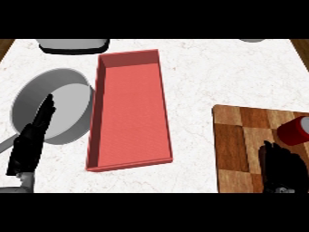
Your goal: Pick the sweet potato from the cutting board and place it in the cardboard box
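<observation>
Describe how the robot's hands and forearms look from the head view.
Both hands are black. The left hand has long slim fingers, with a pale grey forearm end below it. The right hand is a bulky shape with a small grey fitting at its wrist. No cables or markings show.

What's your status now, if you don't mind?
Left hand open by pan. Right hand on cutting board. Sweet potato not visible. Red can beside right hand.

I see a kitchen: white marble bench (210, 77), round grey frying pan (70, 99) near its left edge, chequered wooden cutting board (240, 136) opposite.
</observation>
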`<action>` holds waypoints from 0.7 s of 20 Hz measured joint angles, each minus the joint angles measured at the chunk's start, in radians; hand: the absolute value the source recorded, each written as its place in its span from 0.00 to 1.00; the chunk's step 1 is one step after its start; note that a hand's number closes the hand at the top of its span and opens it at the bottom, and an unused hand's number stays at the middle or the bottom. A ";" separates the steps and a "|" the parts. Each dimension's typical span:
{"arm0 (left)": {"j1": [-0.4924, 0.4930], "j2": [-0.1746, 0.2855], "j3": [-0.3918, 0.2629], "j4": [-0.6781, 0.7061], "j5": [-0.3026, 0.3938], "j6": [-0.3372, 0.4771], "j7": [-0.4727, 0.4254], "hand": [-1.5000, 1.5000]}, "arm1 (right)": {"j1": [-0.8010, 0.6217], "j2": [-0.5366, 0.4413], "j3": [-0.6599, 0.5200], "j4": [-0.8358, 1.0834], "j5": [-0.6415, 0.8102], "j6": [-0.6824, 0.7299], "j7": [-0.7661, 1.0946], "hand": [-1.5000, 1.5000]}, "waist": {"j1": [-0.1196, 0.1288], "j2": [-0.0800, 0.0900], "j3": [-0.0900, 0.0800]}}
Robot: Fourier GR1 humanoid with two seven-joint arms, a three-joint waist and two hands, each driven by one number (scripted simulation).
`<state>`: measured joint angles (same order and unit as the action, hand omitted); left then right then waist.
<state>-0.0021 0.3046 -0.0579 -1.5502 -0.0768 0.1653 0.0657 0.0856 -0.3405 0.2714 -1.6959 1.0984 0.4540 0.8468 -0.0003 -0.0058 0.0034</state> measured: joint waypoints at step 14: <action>-0.004 -0.020 0.028 -0.004 -0.024 -0.029 0.019 0.50 | 0.038 0.110 0.112 -0.082 0.186 -0.156 0.067 1.00 | -0.006 -0.001 0.000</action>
<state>-0.0065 0.2846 -0.0304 -1.5539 -0.1008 0.1367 0.0850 0.1234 -0.2303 0.3837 -1.7780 1.2845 0.2980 0.9134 -0.0063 -0.0071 0.0036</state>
